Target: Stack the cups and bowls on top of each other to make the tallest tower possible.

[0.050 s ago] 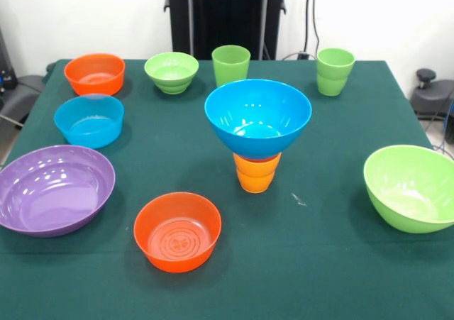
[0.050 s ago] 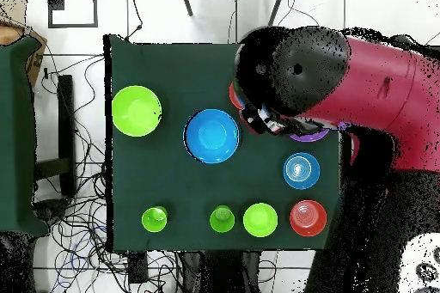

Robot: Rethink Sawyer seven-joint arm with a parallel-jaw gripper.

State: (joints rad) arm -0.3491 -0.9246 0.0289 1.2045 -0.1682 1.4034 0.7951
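The tower stands mid-table: a big blue bowl (image 1: 257, 116) (image 2: 212, 135) sits upright on orange cups (image 1: 257, 172), which look nested. Two green cups (image 1: 230, 64) (image 1: 335, 72) stand at the far edge, with a small lime bowl (image 1: 172, 72) and an orange bowl (image 1: 94, 73) beside them. A light blue bowl (image 1: 89, 120), a purple bowl (image 1: 53, 189), a second orange bowl (image 1: 177, 231) and a large lime bowl (image 1: 411, 186) lie around the tower. No gripper shows in the front view. The red and black arm (image 2: 344, 75) shows, with its gripper, in the overhead view.
In the overhead view the arm's bulk hides most of the purple bowl (image 2: 309, 137) and the nearer orange bowl. The green cloth table (image 1: 319, 263) ends close behind the far cups. Cables lie on the floor around the table.
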